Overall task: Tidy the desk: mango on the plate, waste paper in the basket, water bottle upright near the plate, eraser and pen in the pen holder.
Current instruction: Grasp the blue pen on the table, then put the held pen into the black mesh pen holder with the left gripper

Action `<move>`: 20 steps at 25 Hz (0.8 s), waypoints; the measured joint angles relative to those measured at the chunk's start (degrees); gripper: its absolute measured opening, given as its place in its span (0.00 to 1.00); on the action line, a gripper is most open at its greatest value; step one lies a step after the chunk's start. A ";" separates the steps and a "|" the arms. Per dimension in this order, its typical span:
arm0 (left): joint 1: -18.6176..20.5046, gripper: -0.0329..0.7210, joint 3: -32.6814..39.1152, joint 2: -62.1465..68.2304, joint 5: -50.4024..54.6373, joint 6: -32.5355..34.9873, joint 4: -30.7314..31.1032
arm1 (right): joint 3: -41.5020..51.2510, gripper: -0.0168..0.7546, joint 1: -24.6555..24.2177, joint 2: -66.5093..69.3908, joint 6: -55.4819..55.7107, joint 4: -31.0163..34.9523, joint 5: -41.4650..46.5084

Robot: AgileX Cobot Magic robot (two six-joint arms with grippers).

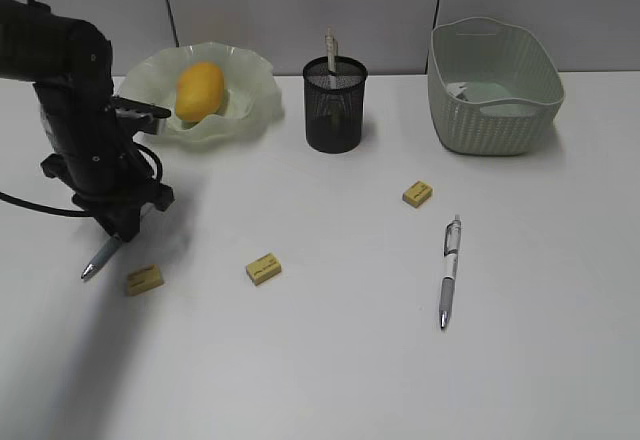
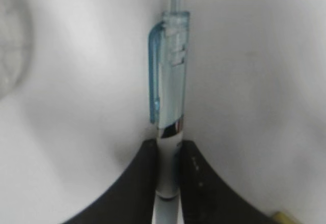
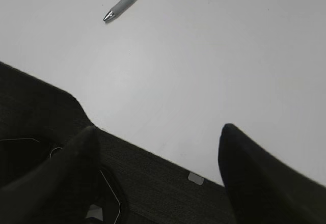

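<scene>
In the exterior view the left pincer (image 1: 112, 230) stands low over the near-left part of the bench (image 1: 330, 380), its jaws narrowed onto a blue-clipped pen (image 1: 100, 258) whose tip slants down and left to the surface, with 1 eraser (image 1: 144, 280) just beside it. The pen holder (image 1: 335, 105) lies up and to the right of this pincer, beyond the plate (image 1: 250, 100) that carries the mango (image 1: 198, 90), and it already has 1 pen-like stick in it; that up-right direction is, I judge, what the carry turns on. A second pen (image 1: 449, 272) lies on the right half, long axis running near to far, tip nearest the camera, with 2 more erasers between. The basket (image 1: 495, 85) stands far right. From the left wrist, the fingers (image 2: 137, 183) press both sides of the pen barrel (image 2: 168, 96), its long axis running straight out ahead, clip end away. The right wrist shows that pincer's fingers (image 3: 260, 178) spread wide with nothing between them, hanging by the bench edge; the grey-gripped pen (image 3: 125, 2) lies ahead and left, so the right arm is nearer it.
</scene>
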 joint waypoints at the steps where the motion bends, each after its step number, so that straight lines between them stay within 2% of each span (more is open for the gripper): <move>1: -0.47 0.18 0.00 -0.13 -0.06 0.00 0.00 | 0.00 0.76 0.00 0.00 0.00 0.00 0.00; 9: -4.41 0.18 -0.01 -4.32 -1.54 0.04 -3.65 | 0.00 0.76 0.00 0.00 0.00 0.00 0.00; 13: -4.41 0.18 -3.47 -7.06 -2.04 0.04 -5.81 | 0.00 0.76 0.00 0.00 0.00 0.00 0.00; 20: -4.53 0.18 -12.89 -9.42 -3.43 0.04 -14.55 | 0.00 0.76 0.00 0.00 0.00 0.00 0.00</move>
